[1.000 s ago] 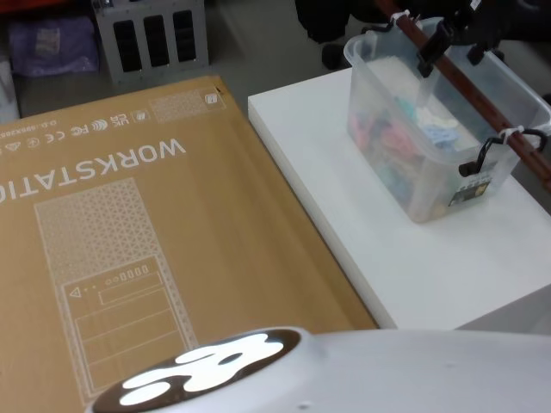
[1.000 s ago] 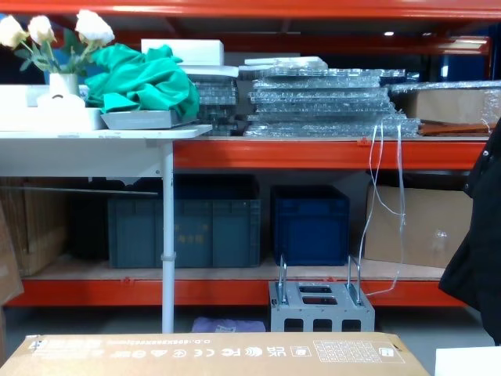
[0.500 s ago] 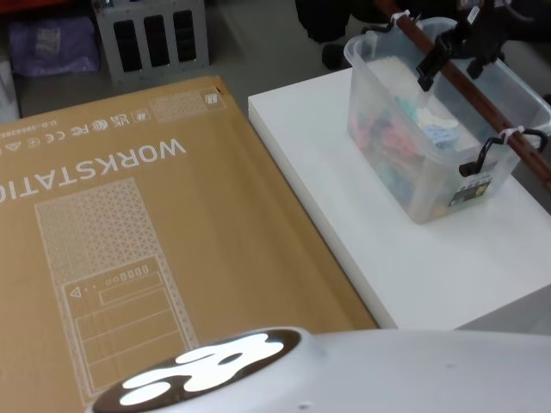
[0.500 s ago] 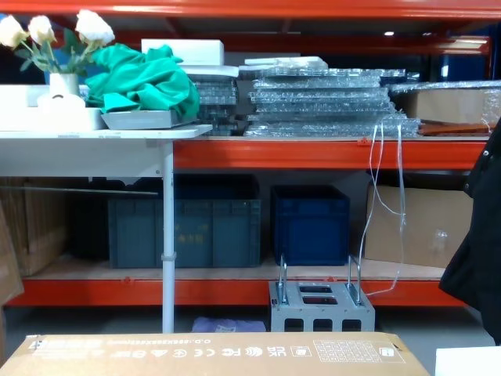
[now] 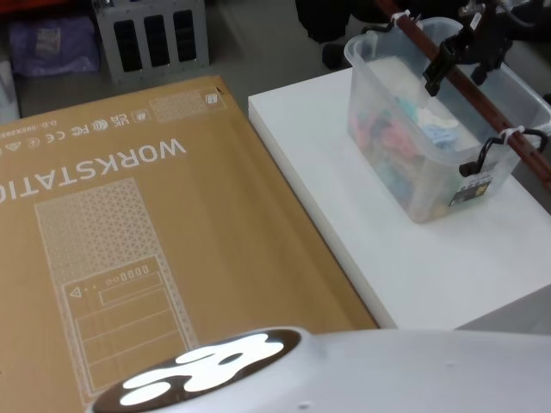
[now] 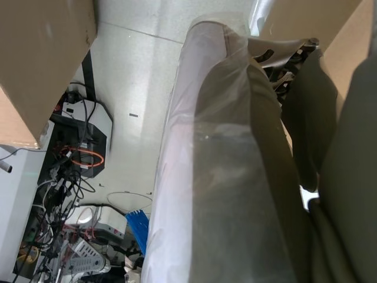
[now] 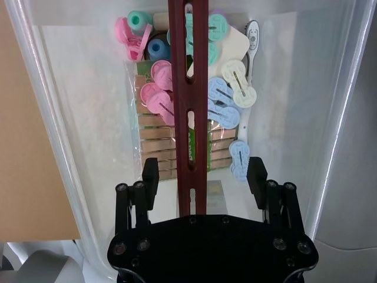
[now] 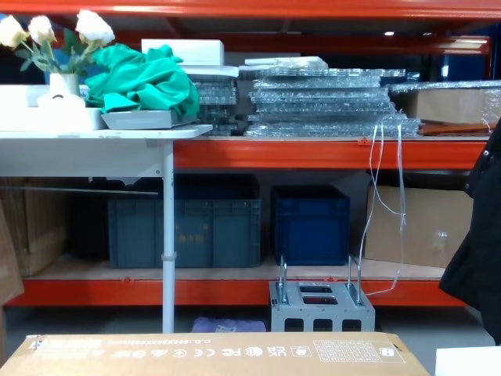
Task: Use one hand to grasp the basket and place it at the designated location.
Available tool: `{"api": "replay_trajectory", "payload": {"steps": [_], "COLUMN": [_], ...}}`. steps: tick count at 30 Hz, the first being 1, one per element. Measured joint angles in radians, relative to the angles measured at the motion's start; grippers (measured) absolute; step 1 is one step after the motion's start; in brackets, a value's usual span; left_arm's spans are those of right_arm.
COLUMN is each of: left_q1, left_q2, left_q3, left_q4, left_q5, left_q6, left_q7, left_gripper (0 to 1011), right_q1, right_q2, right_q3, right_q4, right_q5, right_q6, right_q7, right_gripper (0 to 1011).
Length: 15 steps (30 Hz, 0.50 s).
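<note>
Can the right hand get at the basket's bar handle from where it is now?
Probably yes: the right hand is open above the handle, a finger on each side, nothing between.

Right gripper (image 5: pixel 454 76): you now have it farther to the right in the head view than a second ago | position: farther along the basket's (image 5: pixel 387 163) red-brown handle (image 5: pixel 495 112) | jaws: now spread with one finger on each side of the bar, neither touching it in the right wrist view.

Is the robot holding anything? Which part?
Nothing yet. The right gripper is open, fingers either side of the bar handle of the basket, not touching.
</note>
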Motion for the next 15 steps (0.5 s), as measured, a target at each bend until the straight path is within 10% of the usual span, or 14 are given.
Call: {"api": "replay_trajectory", "payload": {"steps": [15], "left_q1": [0.0], "left_q2": [0.0], "left_q3": [0.0], "left_q4": [0.0], "left_q5": [0.0], "left_q6": [0.0], "left_q7": [0.0], "left_gripper": [0], "right_q1": [-0.012], "right_q2": [0.018], "right_q3": [0.007], "right_q4": [-0.024], "right_q5": [0.011], "right_q6": [-0.001], "right_q7": [-0.024], "right_gripper": [496]}}
